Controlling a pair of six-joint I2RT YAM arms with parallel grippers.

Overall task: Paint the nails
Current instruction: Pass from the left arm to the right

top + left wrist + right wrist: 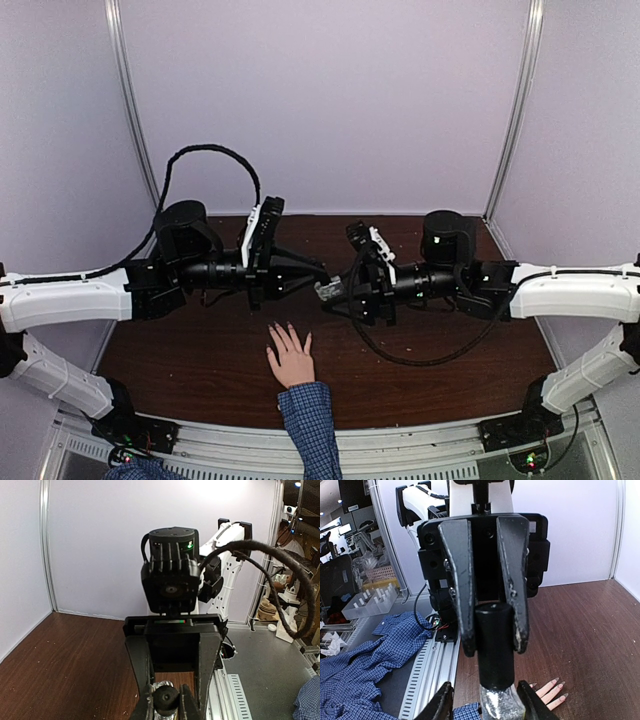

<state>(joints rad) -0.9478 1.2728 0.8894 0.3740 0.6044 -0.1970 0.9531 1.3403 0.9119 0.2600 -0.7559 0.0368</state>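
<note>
We hold our left arm [215,270] and right arm [445,280] stretched level toward each other, wrists straight, tips almost meeting. Our left gripper [166,703] is clamped on a black cap [493,645], and our right gripper [486,701] is closing around the bottle [499,707] beneath it.

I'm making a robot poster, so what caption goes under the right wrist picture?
Right pincer closes around the polish bottle under its black cap, with a spread hand on the brown table.

A dark wood-grain table [190,350] carries one light-skinned human hand [292,362], laid palm down with fingers spread, close to the near edge. Its nails [560,682] point toward the far wall. A blue checked shirt cuff [308,405] lies across that near edge.
</note>
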